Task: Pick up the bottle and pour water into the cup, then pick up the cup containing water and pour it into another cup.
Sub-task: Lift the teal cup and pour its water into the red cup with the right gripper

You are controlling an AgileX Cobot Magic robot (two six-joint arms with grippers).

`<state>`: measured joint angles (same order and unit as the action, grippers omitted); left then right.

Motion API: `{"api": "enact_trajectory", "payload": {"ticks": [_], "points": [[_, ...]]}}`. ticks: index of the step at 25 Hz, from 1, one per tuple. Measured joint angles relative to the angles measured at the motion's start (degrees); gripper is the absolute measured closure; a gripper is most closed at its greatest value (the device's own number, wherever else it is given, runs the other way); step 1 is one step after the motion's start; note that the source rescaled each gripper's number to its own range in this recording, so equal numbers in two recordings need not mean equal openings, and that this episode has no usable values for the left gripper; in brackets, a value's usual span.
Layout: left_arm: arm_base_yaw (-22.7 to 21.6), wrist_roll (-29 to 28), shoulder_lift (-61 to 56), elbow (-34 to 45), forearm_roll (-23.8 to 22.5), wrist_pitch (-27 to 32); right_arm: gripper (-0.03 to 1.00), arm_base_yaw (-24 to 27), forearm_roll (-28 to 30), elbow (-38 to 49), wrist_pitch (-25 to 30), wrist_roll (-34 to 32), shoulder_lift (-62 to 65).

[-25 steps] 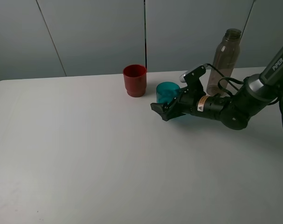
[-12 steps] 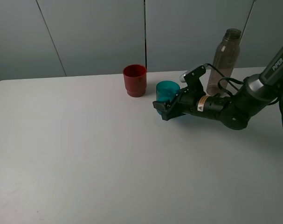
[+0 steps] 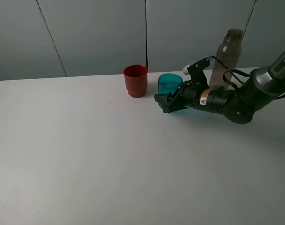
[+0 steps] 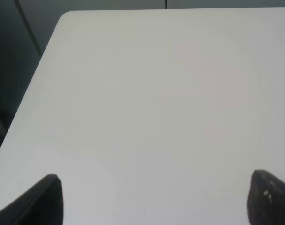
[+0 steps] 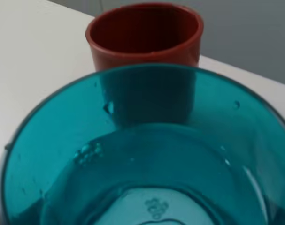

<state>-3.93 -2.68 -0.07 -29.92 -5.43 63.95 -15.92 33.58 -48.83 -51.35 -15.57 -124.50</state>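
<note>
Cup [image 3: 169,83] upright, long axis vertical, mouth up, near table's far edge just right of red cup [image 3: 135,80], not touching it. Right end effector [image 3: 166,101] clamped on its lower wall. Bottle [image 3: 225,56] upright behind that arm. Left end effector [image 4: 158,201] fingers apart over table [image 3: 86,154].

My right gripper [image 3: 166,102] covers the lower part of the teal-blue translucent tumbler [image 3: 169,83], my arm hides the foot of the tall smoky grey-brown bottle [image 3: 227,54], in the right wrist view the tumbler's rim masks the base of the opaque red cup [image 5: 144,35], and my left gripper [image 4: 154,204] shows only cropped dark fingertips [image 4: 43,204].
</note>
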Motion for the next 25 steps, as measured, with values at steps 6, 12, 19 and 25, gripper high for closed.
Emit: {"api": "enact_trajectory", "payload": {"ticks": [6, 12, 19, 25], "points": [[0.0, 0.4, 0.0, 0.0, 0.0, 0.0, 0.9, 0.0, 0.0, -3.8, 11.3, -3.2, 5.1], [0.0, 0.7, 0.0, 0.0, 0.0, 0.0, 0.9, 0.0, 0.1, -8.4, 14.7, -5.1, 7.0], [0.0, 0.8, 0.0, 0.0, 0.0, 0.0, 0.9, -1.4, 0.8, -14.9, 25.5, -5.9, 7.0], [0.0, 0.8, 0.0, 0.0, 0.0, 0.0, 0.9, -2.2, 1.4, -20.8, 32.2, -5.9, 7.0]]}}
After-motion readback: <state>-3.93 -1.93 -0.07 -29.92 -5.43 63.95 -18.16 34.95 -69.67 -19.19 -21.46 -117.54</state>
